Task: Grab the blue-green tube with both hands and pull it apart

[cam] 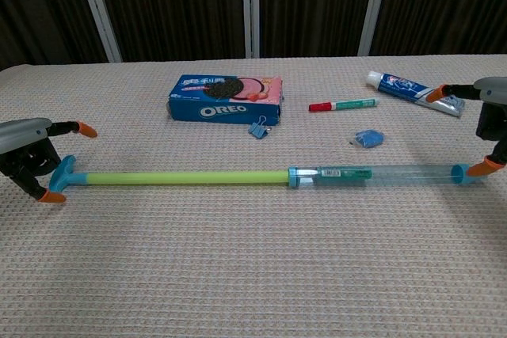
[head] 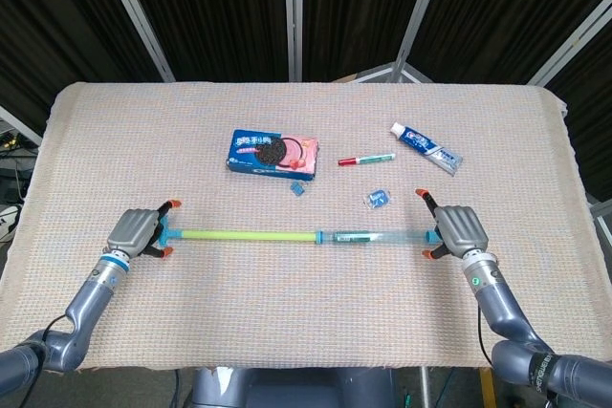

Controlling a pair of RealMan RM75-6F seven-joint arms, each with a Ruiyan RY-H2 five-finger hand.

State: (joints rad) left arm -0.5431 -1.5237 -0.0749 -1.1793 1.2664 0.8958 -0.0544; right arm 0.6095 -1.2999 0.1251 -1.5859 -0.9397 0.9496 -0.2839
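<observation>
We see the extended blue-green tube (cam: 261,176) lying on the table, left hand (head: 137,232) and right hand (head: 457,228) spread wide at its ends.

Lab test bench: cloth-covered table (head: 115,140), black curtain panels (head: 220,7) behind.

1. We see the left hand (head: 136,231) low over the table at the left, fingers spread apart, gripping nothing.
2. We see the right hand (head: 457,228) at the right, fingers likewise spread.
3. Both forearms extend forward from the near edge.
</observation>
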